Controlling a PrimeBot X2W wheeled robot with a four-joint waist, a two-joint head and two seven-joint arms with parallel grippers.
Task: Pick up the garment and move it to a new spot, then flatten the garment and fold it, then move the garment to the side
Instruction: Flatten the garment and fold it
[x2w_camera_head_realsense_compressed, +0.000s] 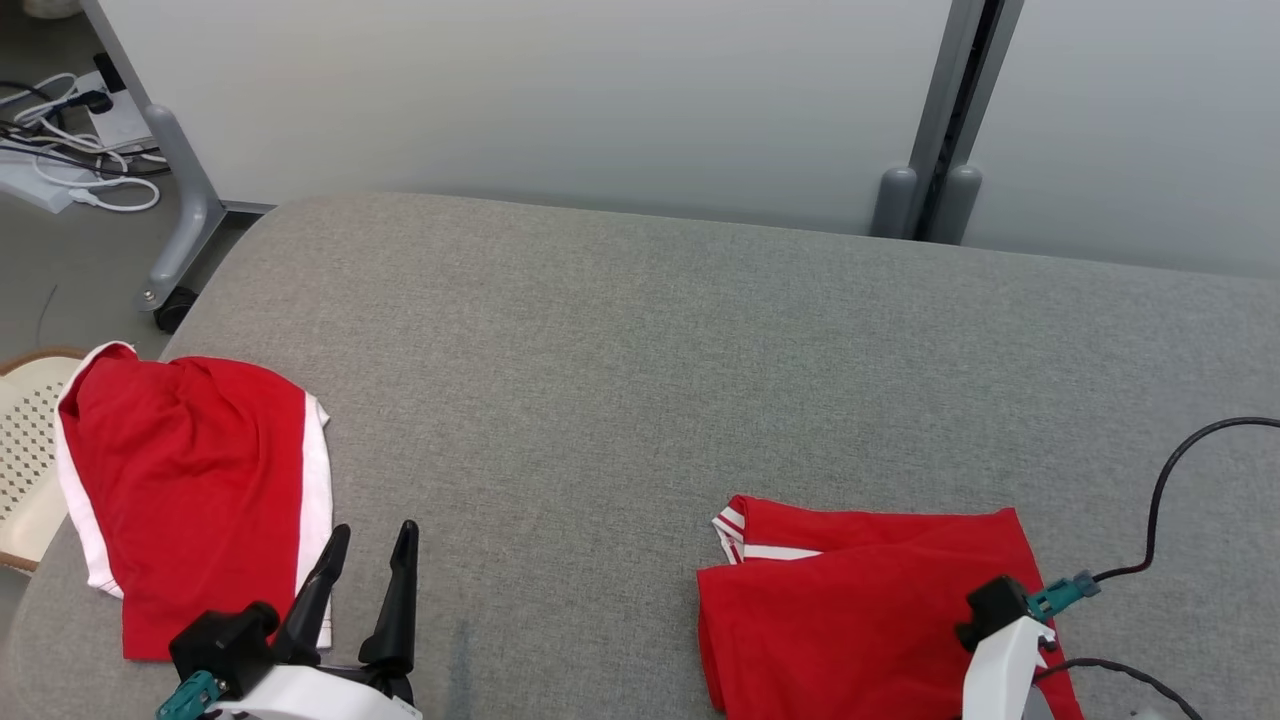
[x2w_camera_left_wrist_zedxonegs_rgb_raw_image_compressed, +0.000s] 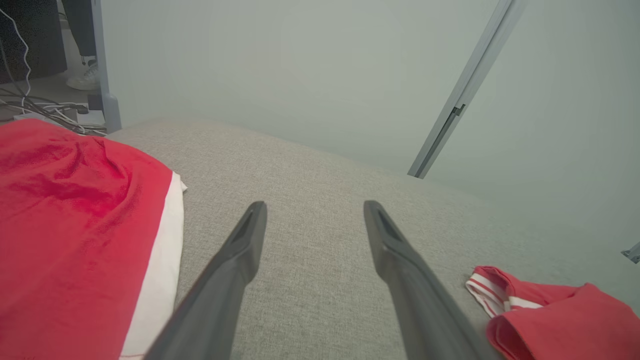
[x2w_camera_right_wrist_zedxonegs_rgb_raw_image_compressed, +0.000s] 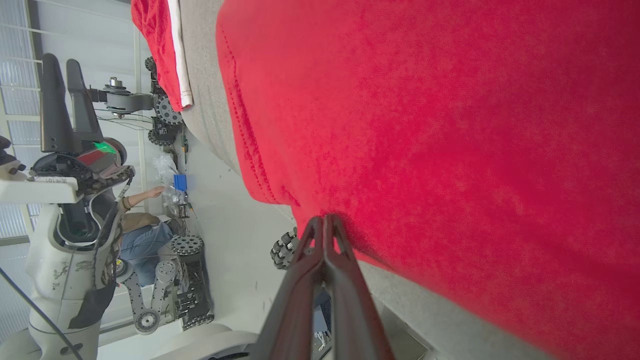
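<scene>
At the near right edge of the grey fabric-covered table, the right gripper has its two dark fingers pressed tightly together, their tips nipping the near hem of the folded red garment. That garment lies flat in the table's near right corner, with a bit of red-and-white striped trim showing at its far left corner. A black cable loops over the table just to the right of it. Over the near left edge, the left gripper hovers with its fingers spread wide and nothing between them, pointing toward the far side. Just to its left lies a second red garment with a white side stripe, loosely rumpled, covering the near left corner and spilling over the left edge; the two garments are well apart, with bare grey cloth between them. Off the left edge, a cream perforated seat stands beside the table. Beyond the far edge stand pale grey partition panels, and white and black cables lie tangled on the floor at the far left.
</scene>
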